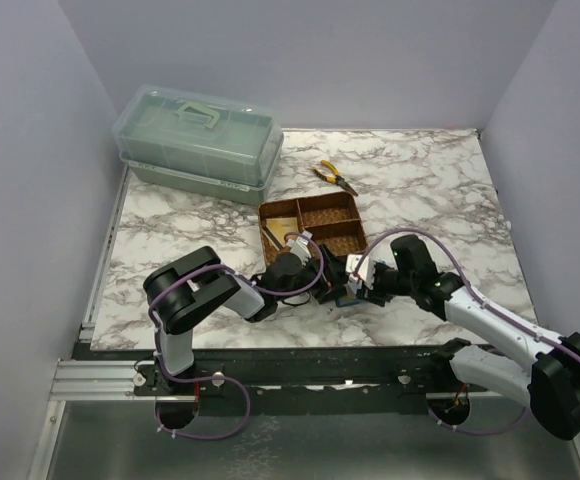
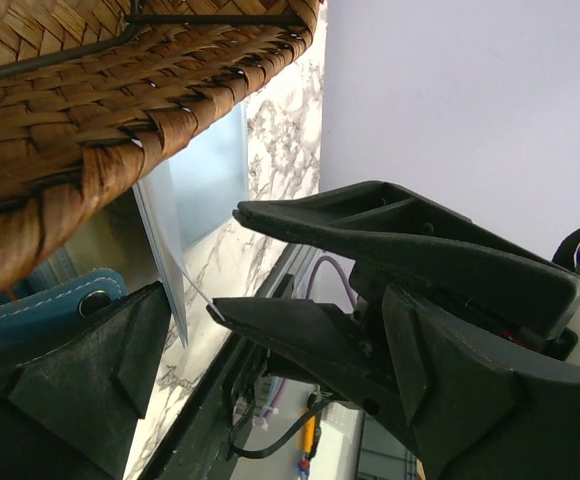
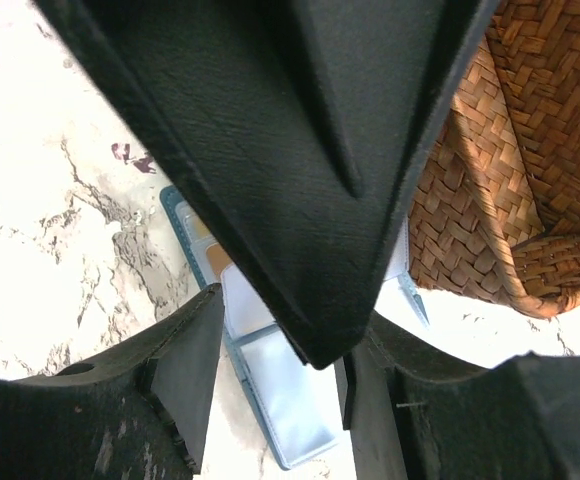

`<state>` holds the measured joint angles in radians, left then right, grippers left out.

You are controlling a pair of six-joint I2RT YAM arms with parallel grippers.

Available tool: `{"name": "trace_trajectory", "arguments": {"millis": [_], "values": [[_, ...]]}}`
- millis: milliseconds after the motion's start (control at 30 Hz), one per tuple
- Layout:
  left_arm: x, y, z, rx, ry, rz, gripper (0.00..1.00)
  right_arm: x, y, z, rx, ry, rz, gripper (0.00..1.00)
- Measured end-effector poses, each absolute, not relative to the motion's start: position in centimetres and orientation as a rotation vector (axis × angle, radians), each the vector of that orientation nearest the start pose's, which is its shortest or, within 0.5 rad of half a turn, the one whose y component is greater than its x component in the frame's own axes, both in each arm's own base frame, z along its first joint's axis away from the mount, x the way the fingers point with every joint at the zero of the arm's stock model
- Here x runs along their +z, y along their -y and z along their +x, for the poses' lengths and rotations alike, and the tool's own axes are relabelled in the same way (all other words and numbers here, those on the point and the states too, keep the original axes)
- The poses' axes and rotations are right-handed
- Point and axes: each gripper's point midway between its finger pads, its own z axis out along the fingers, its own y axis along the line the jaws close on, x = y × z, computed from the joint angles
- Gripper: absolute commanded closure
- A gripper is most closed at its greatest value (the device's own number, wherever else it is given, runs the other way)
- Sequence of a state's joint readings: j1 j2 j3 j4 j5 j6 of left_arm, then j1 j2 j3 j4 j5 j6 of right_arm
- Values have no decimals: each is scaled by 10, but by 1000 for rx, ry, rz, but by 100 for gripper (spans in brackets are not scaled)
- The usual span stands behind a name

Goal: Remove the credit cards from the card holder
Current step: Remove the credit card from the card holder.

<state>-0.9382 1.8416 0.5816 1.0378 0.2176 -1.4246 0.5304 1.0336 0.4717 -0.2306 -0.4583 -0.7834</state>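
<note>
Marbled tabletop [image 1: 430, 190] carrying lidded green plastic box [image 1: 198, 140] at far left. Both arms reaching together just in front of woven tray [image 2: 70, 120]. Left hand [image 1: 322, 272] gaping wide, gripping nothing. Right hand [image 1: 358, 282] also spread, fingers pointing at left hand. Yellow-handled pliers [image 1: 335, 177] lying beyond tray. Teal card holder [image 3: 280, 410] lying open beneath hands, just beside tray. Clear plastic sleeve of card [image 2: 205, 180] holder standing up beside tray wall.

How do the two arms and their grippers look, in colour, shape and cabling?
The left arm has black links and a white lower segment; the right arm is mostly white with black joints. A purple cable loops along each. The fingers are matte black, finely textured wedges.
</note>
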Motion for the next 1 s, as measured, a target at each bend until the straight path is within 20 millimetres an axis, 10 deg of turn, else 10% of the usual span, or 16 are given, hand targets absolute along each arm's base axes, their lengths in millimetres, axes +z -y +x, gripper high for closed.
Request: {"name": "trace_trajectory", "arguments": {"millis": [400,1000], "values": [[95,411,204,-1744,-2200,-348,9,69,-174,219,383,-1704,-1521,51],[90,414,203,-1787,-2197,-365,28,62,-170,211,470,-1812,-1478,100]]}}
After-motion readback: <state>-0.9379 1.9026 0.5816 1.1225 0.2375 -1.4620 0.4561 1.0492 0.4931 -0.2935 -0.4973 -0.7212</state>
